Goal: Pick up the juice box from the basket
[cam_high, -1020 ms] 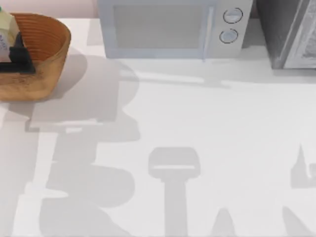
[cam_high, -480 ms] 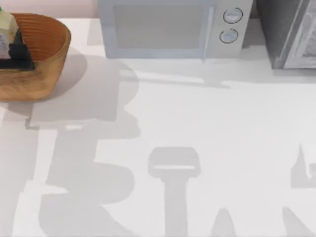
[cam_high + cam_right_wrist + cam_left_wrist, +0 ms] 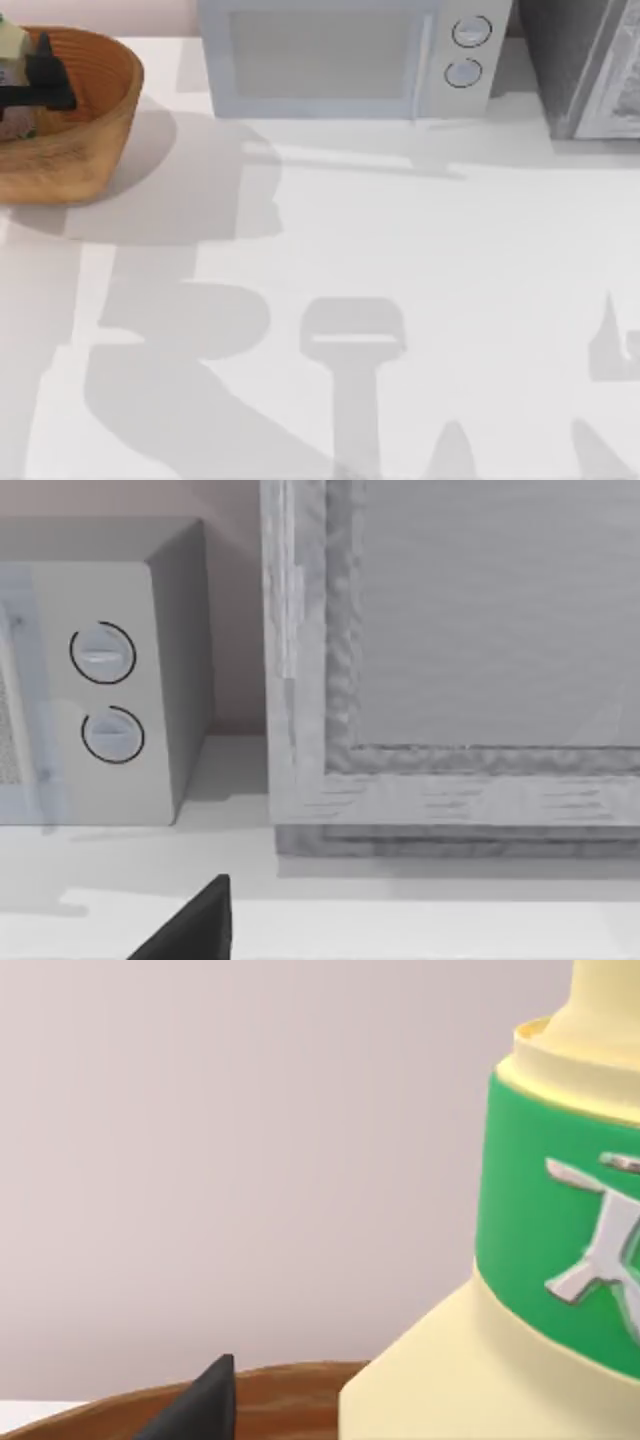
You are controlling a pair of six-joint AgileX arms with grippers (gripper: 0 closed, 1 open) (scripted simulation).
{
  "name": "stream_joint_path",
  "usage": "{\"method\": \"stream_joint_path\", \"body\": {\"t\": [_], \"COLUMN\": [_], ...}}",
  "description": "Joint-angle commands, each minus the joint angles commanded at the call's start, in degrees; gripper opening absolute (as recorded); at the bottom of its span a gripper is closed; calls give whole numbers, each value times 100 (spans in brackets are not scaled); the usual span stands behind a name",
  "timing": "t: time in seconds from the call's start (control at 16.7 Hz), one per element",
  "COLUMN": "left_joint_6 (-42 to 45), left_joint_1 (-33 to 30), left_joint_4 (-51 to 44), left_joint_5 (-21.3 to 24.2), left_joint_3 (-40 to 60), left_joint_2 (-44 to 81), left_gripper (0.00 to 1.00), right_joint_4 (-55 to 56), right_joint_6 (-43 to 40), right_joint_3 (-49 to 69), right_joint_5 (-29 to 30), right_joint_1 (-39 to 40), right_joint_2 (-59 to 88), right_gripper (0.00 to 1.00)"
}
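In the upper left corner of the top view, the basket (image 3: pixel 95 120) stands on the white table (image 3: pixel 420 270), and part of it is cut by the left edge of the frame. Above its inside, the left gripper (image 3: pixel 18 88) appears as a dark shape, and its fingers (image 3: pixel 50 72) are near the juice box (image 3: pixel 12 50), which is pale yellow and sits at the very edge of the picture. The gripper looks open beside the carton, not yet holding it.

In the left wrist view, the juice box (image 3: pixel 560 1260) is very close at the right of the frame, with its green band and a pale neck above it. One dark fingertip (image 3: pixel 200 1410) shows at the bottom, and the brown rim of the basket (image 3: pixel 290 1390) is behind it.

A microwave (image 3: pixel 345 60) stands along the top middle of the top view. The right wrist view shows one dark fingertip at the bottom edge, so how open the right gripper is I cannot tell.
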Motion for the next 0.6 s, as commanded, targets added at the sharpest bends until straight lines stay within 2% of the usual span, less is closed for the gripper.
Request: {"method": "stream_joint_path", "body": {"t": [0.3, 0.6], "left_joint_6": [0, 0], "left_joint_1": [-4, -4], "left_joint_4": [-26, -26], "left_joint_5": [-4, -4], "left_joint_3": [66, 66], "left_joint_2": [40, 40], "left_gripper": [100, 62], "right_joint_4": [0, 0], "right_joint_6": [0, 0], "right_joint_3": [0, 0], "right_joint_5": [0, 0], "right_joint_1": [0, 0], "right_joint_2": [0, 0], "right_gripper": [100, 100]}}
